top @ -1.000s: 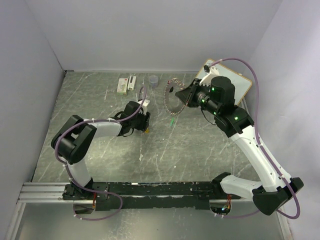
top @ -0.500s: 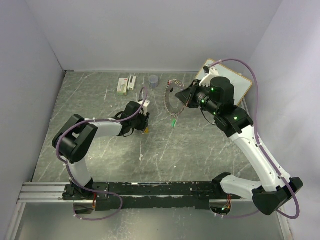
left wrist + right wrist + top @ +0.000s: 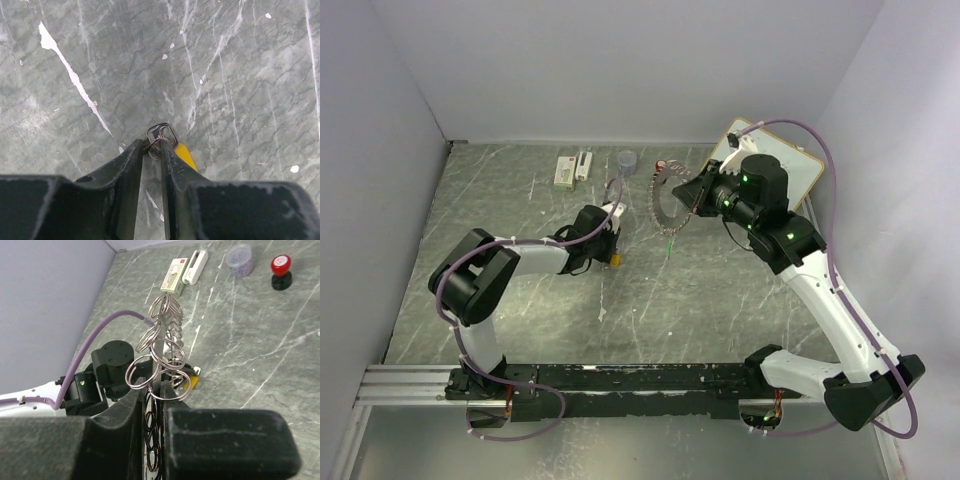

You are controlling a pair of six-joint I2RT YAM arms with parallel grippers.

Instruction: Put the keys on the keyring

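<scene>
The yellow key (image 3: pixel 186 155) lies on the marble table with its small metal loop (image 3: pixel 161 139) at its far end. My left gripper (image 3: pixel 152 148) is low over it, and both fingertips are closing on that loop. In the top view this gripper (image 3: pixel 612 248) is by the yellow key (image 3: pixel 616 259). My right gripper (image 3: pixel 156 386) is shut on the keyring (image 3: pixel 166 347), a thin metal ring fringed with small split rings, held upright above the table. The keyring (image 3: pixel 662 203) shows as an open oval in the top view, and the green key (image 3: pixel 669 238) hangs at its lower end.
At the back of the table stand a grey cup (image 3: pixel 627 160), two white boxes (image 3: pixel 572 169) and a red-capped black knob (image 3: pixel 280 266). A white board (image 3: pixel 804 172) lies at the back right behind the right arm. Grey walls close in the table.
My left gripper's jaws have narrowed onto the yellow key's loop and the wrist has shifted slightly right. The right gripper has turned the keyring a little, so it shows more of its face.
</scene>
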